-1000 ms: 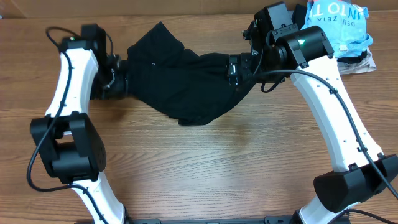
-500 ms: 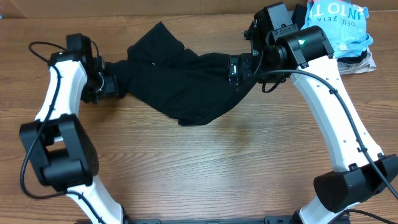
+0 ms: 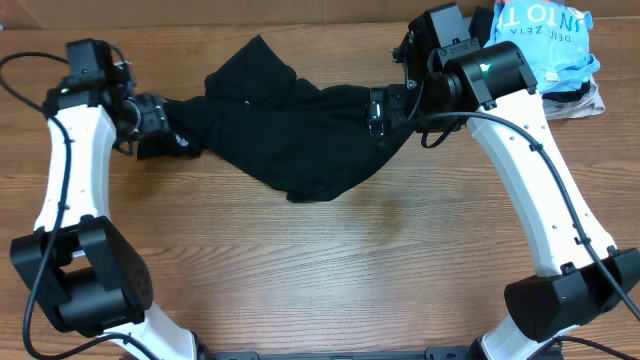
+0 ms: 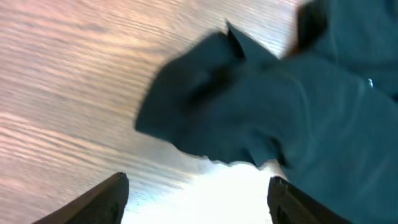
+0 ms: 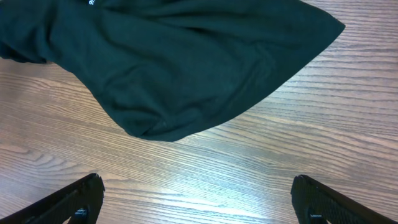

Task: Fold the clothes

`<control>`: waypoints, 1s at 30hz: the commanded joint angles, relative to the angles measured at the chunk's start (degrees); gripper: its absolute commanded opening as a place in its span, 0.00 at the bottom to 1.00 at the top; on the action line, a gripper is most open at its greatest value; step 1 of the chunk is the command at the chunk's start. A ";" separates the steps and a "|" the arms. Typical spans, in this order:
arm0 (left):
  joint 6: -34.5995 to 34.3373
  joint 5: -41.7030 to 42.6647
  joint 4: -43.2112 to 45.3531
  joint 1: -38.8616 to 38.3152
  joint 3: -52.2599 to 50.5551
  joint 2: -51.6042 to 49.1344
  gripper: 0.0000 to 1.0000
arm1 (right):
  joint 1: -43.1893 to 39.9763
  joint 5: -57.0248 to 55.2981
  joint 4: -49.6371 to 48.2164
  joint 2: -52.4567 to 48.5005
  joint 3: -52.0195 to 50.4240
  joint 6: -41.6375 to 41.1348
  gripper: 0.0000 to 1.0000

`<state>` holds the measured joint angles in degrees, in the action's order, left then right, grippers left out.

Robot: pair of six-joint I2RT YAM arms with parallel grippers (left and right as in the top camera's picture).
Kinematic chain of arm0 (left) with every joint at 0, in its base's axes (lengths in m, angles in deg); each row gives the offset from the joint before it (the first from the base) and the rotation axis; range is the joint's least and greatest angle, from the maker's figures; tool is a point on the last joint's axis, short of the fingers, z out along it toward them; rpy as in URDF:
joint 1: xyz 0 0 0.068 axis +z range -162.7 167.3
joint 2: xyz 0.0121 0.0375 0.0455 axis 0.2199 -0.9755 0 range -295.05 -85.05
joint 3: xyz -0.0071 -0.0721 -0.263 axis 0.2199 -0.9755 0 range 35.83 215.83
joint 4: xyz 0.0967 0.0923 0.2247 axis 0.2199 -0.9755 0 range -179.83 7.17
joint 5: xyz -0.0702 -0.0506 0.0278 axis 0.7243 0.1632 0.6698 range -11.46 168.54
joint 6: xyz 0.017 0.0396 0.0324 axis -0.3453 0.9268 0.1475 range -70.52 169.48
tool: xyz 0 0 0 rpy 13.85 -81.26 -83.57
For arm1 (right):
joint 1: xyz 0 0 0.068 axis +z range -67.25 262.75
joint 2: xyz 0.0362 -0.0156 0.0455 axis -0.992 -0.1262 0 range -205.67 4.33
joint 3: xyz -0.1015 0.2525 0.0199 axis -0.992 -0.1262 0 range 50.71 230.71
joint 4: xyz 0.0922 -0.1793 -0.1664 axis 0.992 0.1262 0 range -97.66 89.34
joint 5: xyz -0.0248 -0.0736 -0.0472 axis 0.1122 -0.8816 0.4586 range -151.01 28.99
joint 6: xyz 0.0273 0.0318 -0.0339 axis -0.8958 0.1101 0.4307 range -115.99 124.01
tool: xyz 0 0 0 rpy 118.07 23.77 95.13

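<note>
1. The black T-shirt (image 3: 290,135) lies crumpled on the wooden table (image 3: 330,270), toward the far edge, spread roughly from the left arm's wrist across to the right arm's wrist.
2. It is bunched, not flat: one corner points toward the far edge, a rounded lobe hangs toward the near side, and a narrow end trails left.
3. The left gripper (image 4: 198,199) sits at that left end. In the left wrist view its two fingertips stand spread wide with bare wood between them; the cloth's dark edge (image 4: 211,118) lies just beyond them, and nothing is pinched.
4. That wrist view is motion-blurred, so finer fabric detail is not readable.
5. The right gripper (image 5: 199,199) hangs over the shirt's right side. Its fingertips show at the lower corners of the right wrist view, fully spread, with only table grain between them. The shirt's hem (image 5: 174,127) lies ahead of them, untouched.
6. No box, bin or basket is in sight.
7. A light blue shirt with dark lettering (image 3: 545,35) sits bundled in the far right corner, atop other folded cloth, apart from the black shirt.
</note>
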<state>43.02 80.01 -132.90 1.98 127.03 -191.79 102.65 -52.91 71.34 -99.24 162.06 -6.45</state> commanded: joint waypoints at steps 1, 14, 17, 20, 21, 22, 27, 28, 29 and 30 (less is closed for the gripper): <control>1.77 1.05 2.32 1.49 -0.09 -0.61 0.76 | -0.13 -0.57 -0.48 -0.09 0.00 0.37 1.00; 2.62 9.31 5.31 1.38 -0.09 -8.66 0.60 | -0.13 -0.57 -0.90 -0.09 0.00 0.33 1.00; 2.60 9.33 5.49 1.38 -0.07 -8.66 0.38 | -0.13 -0.57 -0.90 -0.09 0.00 0.33 1.00; 2.58 9.68 5.55 1.38 0.31 -8.63 0.11 | -0.13 -0.57 -0.61 -0.09 0.00 0.31 1.00; 2.60 10.05 5.40 1.38 0.50 -8.59 0.04 | -0.13 -0.57 -0.44 -0.09 0.00 0.24 1.00; 2.58 10.21 5.22 1.38 0.76 -8.52 0.04 | -0.13 -0.57 -0.22 -0.09 0.00 0.11 1.00; 2.60 10.29 2.86 1.36 3.52 -6.99 0.04 | -0.13 -0.57 1.75 -0.09 -0.04 -0.09 0.99; 2.64 10.38 2.12 1.36 4.46 -6.51 0.04 | -0.13 -0.55 2.16 -0.09 -0.11 -0.09 0.99; 2.64 10.40 1.16 1.36 5.57 -5.90 0.04 | -0.13 -0.55 2.43 -0.09 -0.35 -0.07 0.99; 2.67 10.40 0.15 1.33 6.82 -5.31 0.04 | -0.09 -0.50 2.62 -0.09 -0.70 -0.07 0.99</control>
<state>45.34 89.41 -131.67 3.79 129.54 -200.34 102.65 -52.96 73.75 -99.24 161.97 -6.47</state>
